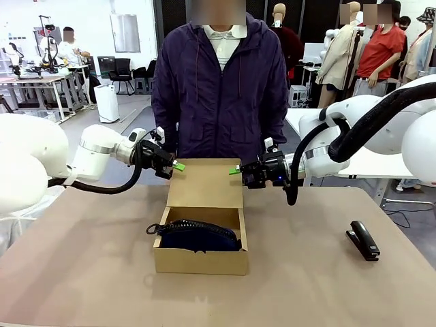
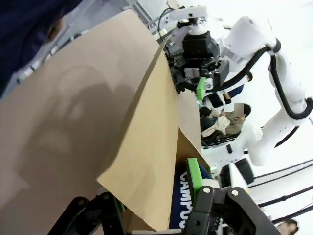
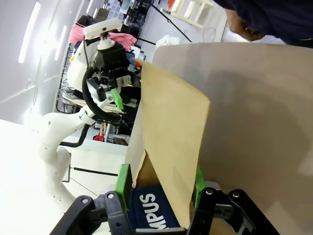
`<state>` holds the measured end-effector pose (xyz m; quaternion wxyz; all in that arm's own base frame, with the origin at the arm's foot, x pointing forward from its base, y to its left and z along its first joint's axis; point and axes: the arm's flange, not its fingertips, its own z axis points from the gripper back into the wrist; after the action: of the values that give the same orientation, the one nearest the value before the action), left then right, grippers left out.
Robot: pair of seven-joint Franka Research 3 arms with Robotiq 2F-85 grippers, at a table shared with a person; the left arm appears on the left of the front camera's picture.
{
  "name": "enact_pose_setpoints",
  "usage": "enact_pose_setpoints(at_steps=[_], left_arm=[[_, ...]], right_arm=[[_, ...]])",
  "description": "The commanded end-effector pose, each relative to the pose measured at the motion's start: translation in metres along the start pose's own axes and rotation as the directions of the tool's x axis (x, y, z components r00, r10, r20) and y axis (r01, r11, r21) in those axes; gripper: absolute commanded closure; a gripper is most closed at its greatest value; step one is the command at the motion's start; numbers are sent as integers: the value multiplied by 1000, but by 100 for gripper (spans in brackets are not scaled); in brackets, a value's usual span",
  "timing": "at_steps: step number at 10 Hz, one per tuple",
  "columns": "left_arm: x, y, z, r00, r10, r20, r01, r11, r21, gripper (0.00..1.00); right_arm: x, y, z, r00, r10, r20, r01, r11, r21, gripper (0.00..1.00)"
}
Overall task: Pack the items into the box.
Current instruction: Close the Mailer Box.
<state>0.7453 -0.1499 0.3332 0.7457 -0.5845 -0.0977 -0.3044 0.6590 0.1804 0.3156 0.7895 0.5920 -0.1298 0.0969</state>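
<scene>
The brown cardboard box (image 1: 201, 261) sits mid-table with its flap lid (image 1: 204, 182) standing upright at the back. A navy-blue pouch (image 1: 197, 235) with a black zip lies inside it; white print on it shows between the fingers in the wrist views (image 2: 182, 200) (image 3: 151, 210). My left gripper (image 1: 176, 165) is at the flap's top left corner and my right gripper (image 1: 237, 170) at its top right corner. In both wrist views the flap's corner lies between green-padded fingers that stand apart (image 2: 156, 196) (image 3: 159, 183). Each wrist view also shows the other gripper across the flap (image 2: 198, 85) (image 3: 115, 95).
A person (image 1: 221, 88) in a dark purple jacket stands at the far side right behind the flap, hands low beside it. A black stapler (image 1: 362, 240) lies on the table at the right. The brown tabletop (image 1: 88, 272) has room to the box's left and front.
</scene>
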Motion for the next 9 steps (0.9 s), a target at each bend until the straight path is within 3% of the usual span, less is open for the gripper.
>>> enact_pose_setpoints(at_steps=[1,4,7,9], left_arm=[[-28,-31,3,981,-185,61,186,982,-11,39],[-49,-45,9,962,-256,95,257,966,6,39],[-66,-65,-1,939,-335,80,334,942,28,39],[-77,-84,-4,886,-447,120,439,894,89,39]], right_arm=[[-5,-4,3,998,63,31,-63,998,9,38],[-9,2,2,994,108,35,-110,992,61,38],[-31,30,-5,978,209,21,-210,974,83,38],[-51,45,-9,963,268,1,-267,961,72,38]])
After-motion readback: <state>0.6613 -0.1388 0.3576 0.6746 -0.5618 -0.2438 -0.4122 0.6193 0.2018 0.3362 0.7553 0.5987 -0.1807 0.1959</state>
